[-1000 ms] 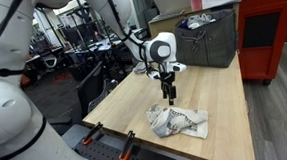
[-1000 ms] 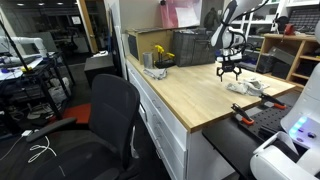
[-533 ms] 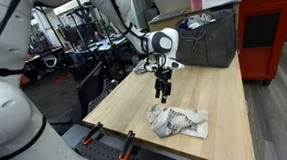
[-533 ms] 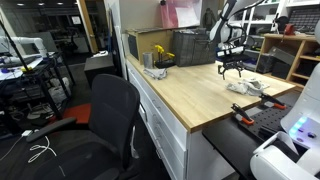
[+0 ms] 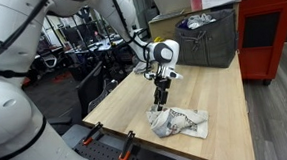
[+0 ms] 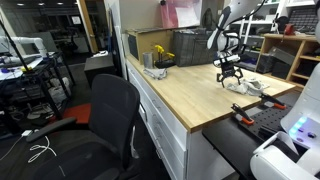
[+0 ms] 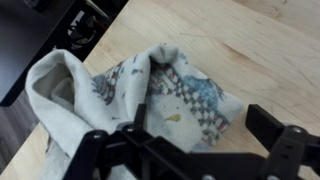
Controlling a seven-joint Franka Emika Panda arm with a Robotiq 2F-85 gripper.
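The hand (image 5: 163,101) hangs over the wooden table (image 5: 225,95) with its jaws spread wide and nothing between them. A crumpled cloth (image 5: 179,121), pale with a checked and blotched print, lies on the table just below it, at about 5 o'clock from the fingertips in an exterior view. From the opposite side the same hand (image 6: 232,80) stands at about 9 o'clock of the cloth (image 6: 249,87), very near it. Whether the fingertips touch the fabric cannot be told from either exterior view.

In the wrist view the cloth (image 7: 140,95) fills the frame from 9 o'clock to the centre, bunched into folds, with one thick fold turned up at 9 o'clock. The two dark fingers (image 7: 283,135) of the hand (image 7: 188,150) come in along the bottom, one at 7 o'clock and one at 4 o'clock, well apart. The cloth lies mostly toward the 7 o'clock finger, and bare wood shows by the 4 o'clock one.

A grey bin (image 5: 209,38) stands on the table at 1 o'clock from the hand, well apart from it. A black office chair (image 6: 110,112) sits off the table's long edge
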